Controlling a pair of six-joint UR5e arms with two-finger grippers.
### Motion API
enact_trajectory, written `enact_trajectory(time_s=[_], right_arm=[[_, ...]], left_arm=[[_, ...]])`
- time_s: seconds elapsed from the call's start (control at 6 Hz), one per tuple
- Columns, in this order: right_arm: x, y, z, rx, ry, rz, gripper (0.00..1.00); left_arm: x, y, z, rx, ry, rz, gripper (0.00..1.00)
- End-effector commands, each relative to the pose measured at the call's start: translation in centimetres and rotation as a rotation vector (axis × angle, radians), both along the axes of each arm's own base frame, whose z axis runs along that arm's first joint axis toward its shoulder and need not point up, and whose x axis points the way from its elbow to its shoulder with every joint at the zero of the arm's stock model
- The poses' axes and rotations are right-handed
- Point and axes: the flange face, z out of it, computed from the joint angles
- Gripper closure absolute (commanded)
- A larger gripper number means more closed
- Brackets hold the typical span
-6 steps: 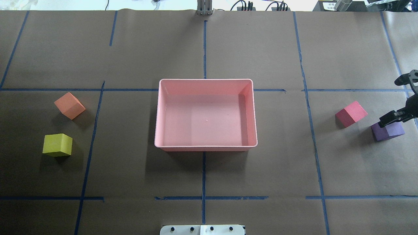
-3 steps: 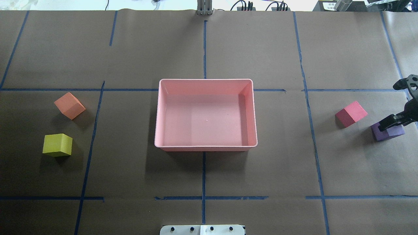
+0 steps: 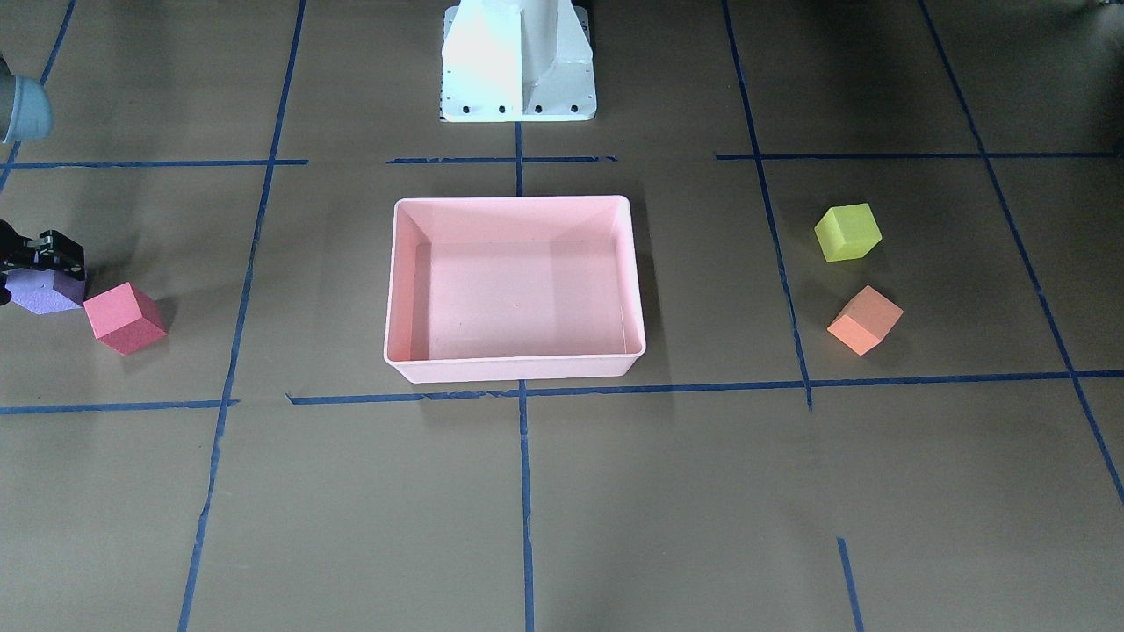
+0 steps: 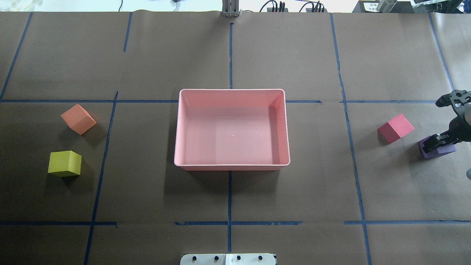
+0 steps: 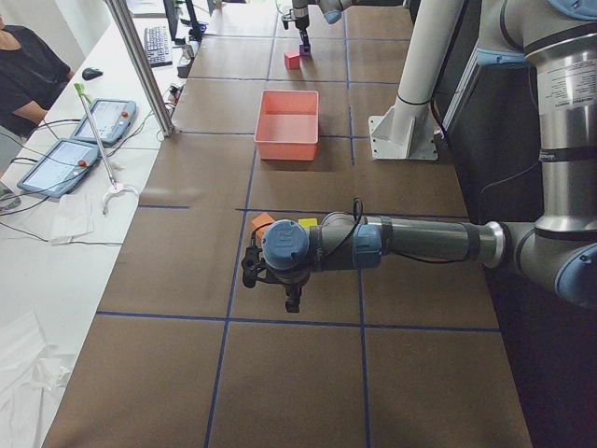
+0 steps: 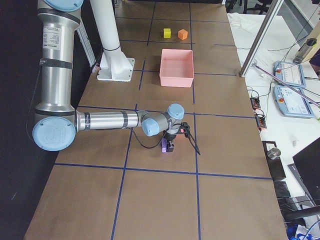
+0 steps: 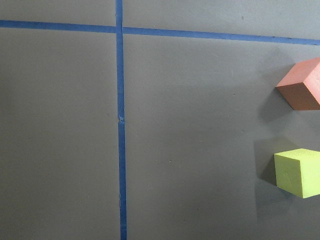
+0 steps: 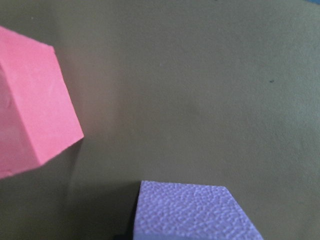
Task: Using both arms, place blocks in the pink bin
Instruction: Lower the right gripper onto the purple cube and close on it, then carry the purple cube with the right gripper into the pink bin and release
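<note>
The pink bin (image 4: 232, 90) stands empty at the table's middle. The orange block (image 4: 78, 119) and the yellow-green block (image 4: 65, 163) lie at the left. The red block (image 4: 395, 128) and the purple block (image 4: 441, 150) lie at the right. My right gripper (image 4: 434, 123) is open and low over the purple block, one finger overlapping its top edge; it also shows in the front view (image 3: 35, 259). The right wrist view shows the purple block (image 8: 192, 210) just below and the red block (image 8: 32, 120). My left gripper (image 5: 270, 280) hovers beside the left blocks, open.
The white pedestal base (image 3: 518, 61) stands on the near side of the bin. Blue tape lines (image 4: 230, 195) cross the brown table cover. An operator's desk with tablets (image 5: 65, 159) runs along the table's far side.
My right gripper has moved down and toward the robot's side, closer onto the purple block. The blocks and the bin have not moved.
</note>
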Motion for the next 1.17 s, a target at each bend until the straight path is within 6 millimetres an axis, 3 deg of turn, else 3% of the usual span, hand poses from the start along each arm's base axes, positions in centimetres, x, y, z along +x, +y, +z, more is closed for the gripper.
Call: enact_trajectory(time_s=[0.0,0.17,0.33,0.5,0.67,1.0], right_arm=[[0.0,-0.1,-2.9,0.089,-0.062,0.005,0.85],[-0.1,0.1,-10.4,0.138,-0.138,0.066,0.87],[-3.0,1.9,-16.9,0.107,-0.232,0.087,0.85],[-6.8,1.4,-22.9,0.059,-0.312,0.132,0.85],[-13.0,1.8,-28.9,-0.017,-0.380,0.150,0.85],[-22.0,3.0,-39.4,-0.094,-0.480,0.206,0.85]], left_arm=[[-0.1,0.0,-0.1,0.004,0.000,0.000,0.00],[-0.1,-0.1,-0.2,0.031,-0.002,0.004,0.00],[0.0,0.2,-0.1,0.067,-0.003,0.006,0.00],[0.1,1.0,0.0,0.159,-0.005,0.009,0.00],[1.4,1.0,-0.5,0.225,-0.001,0.034,0.00],[2.6,0.8,-0.7,0.233,0.002,0.064,0.00]])
